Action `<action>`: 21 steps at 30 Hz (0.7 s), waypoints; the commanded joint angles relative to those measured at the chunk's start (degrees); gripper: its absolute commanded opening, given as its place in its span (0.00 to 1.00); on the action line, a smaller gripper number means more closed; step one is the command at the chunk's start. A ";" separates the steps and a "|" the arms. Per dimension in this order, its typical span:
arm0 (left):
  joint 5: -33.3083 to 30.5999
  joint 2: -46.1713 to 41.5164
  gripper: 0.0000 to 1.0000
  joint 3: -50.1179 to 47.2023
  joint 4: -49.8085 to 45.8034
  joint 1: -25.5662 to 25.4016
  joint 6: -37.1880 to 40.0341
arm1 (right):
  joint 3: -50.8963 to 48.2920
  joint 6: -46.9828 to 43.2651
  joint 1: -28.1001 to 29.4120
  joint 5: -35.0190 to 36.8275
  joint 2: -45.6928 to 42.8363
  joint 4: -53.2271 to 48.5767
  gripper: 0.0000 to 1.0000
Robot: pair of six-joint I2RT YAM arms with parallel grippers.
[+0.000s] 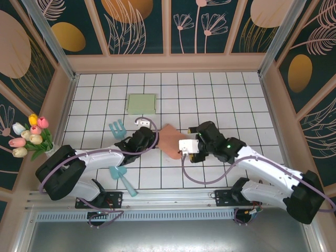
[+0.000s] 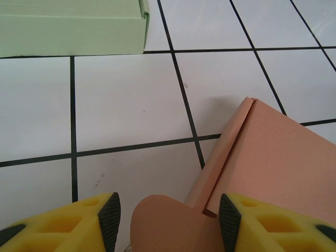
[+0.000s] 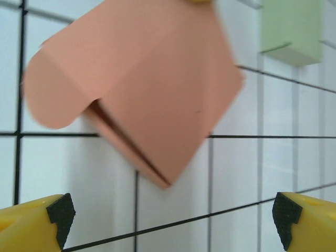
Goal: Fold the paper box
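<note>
I see the glossy white tiled table (image 1: 236,94), a flat salmon paper box (image 1: 170,140) at its centre between both arms, smooth matte card, creased edges, lying diagonal to the grid, rounded flap inside my left gripper (image 2: 169,216), jaws partly apart and not pinching it, right gripper (image 3: 173,215) spread wide, clear of the box.

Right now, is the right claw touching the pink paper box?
Apart. The right wrist view shows the right gripper open wide, with bare tile between it and the paper box.
</note>
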 commanded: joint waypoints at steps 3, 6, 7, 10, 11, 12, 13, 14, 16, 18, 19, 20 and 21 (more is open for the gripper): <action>-0.78 0.93 0.55 -2.53 3.65 -0.19 -1.58 | 0.78 16.57 0.24 10.62 -4.58 15.47 0.99; -0.25 1.53 0.54 -3.38 5.06 -0.23 -2.21 | 0.67 33.18 -0.72 21.89 -3.09 23.41 0.99; -0.02 1.48 0.54 -3.88 5.67 -0.18 -2.43 | 1.72 40.41 -1.38 25.96 -1.75 23.52 0.99; 0.20 0.78 0.53 -5.42 7.31 -0.23 -3.05 | 8.03 60.43 -4.23 30.16 4.51 14.76 0.99; 0.10 0.41 0.53 -5.73 7.64 -0.18 -3.15 | 8.60 64.57 -4.43 29.72 6.19 12.94 0.99; 0.02 0.24 0.54 -5.93 7.84 -0.17 -3.23 | 8.18 68.80 -3.49 30.04 7.65 12.32 0.99; -0.03 0.09 0.54 -5.95 7.95 -0.15 -3.24 | 7.21 72.97 -2.48 31.01 8.34 12.17 0.99; 0.05 0.04 0.54 -5.78 7.96 -0.23 -3.24 | 6.17 77.93 -1.40 31.68 8.92 12.12 0.99; 0.32 0.08 0.53 -5.62 8.03 -0.17 -3.37 | 3.40 87.10 0.24 31.64 9.16 12.73 0.99; 0.52 0.17 0.53 -5.69 8.33 -0.19 -3.50 | -0.20 92.77 2.05 30.44 8.77 15.08 0.99; 0.51 0.38 0.53 -5.62 8.39 -0.19 -3.50 | -2.09 94.31 3.00 28.93 8.65 16.97 0.99; 0.43 0.56 0.53 -5.56 8.44 -0.21 -3.56 | -3.64 95.98 3.75 27.90 8.64 18.28 0.99; 0.38 0.83 0.53 -5.49 8.57 -0.23 -3.63 | -4.53 97.37 4.28 27.20 8.87 18.78 0.99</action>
